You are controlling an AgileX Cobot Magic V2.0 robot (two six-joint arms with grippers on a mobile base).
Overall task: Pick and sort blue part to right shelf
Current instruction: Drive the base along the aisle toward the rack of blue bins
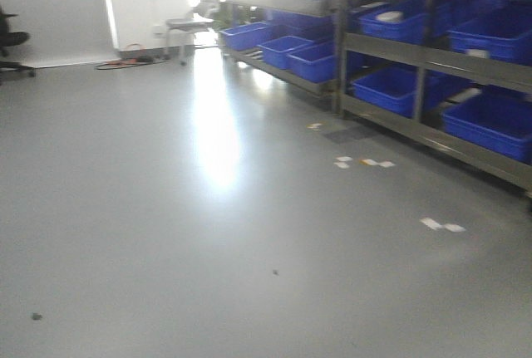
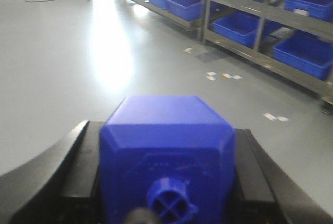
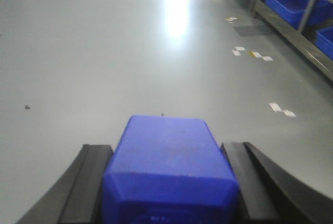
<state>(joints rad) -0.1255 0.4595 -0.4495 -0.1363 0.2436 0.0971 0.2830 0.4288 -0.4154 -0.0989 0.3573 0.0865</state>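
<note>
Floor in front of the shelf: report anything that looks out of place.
Small white scraps lie scattered on the grey floor before the right shelf, some yellowish. They look like loose paper or peeling tape; too blurred to tell which.

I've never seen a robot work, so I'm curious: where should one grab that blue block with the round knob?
Grip the blue block by its two flat, parallel side faces, coming from the knob end, as the left gripper does: one finger flat against each side. The slanted edges and round knob would likely give poorer contact. The right gripper holds a second block likewise.
</note>
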